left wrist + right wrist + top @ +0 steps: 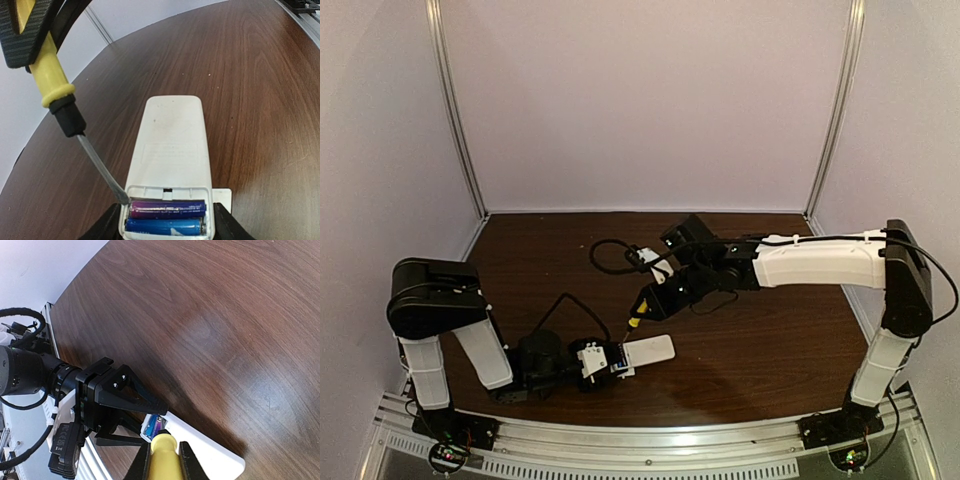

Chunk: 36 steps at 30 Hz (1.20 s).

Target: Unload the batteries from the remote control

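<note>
1. yellow-handled screwdriver is clamped in the right gripper, its blade tip set at the open bay's corner, probably to lever a cell out.
2. the left gripper is closed around the remote control at its battery end, bracing it against that prying.
3. only the left wrist view shows the batteries clearly, both seated side by side; the overhead view is too coarse.

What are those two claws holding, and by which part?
The right gripper holds the screwdriver by its yellow handle; the left gripper clamps the remote control at its open battery end.
</note>
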Available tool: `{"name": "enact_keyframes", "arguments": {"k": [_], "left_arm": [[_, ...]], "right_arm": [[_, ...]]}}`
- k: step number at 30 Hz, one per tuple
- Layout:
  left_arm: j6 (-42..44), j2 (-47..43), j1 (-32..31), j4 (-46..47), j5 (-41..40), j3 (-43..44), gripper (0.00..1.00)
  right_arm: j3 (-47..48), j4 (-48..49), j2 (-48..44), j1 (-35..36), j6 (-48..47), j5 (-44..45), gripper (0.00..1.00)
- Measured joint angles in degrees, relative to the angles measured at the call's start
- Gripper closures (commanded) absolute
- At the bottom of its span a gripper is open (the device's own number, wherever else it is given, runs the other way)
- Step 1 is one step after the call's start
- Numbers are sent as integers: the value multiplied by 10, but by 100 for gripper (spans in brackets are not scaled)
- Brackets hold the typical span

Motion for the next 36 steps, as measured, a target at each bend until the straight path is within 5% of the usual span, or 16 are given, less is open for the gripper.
{"name": "enact_keyframes", "arguments": {"k": [36], "left_arm": [[25, 5, -1, 13, -2, 1, 93]], "right_arm": [[12, -35, -16, 32, 4, 60, 100]]}}
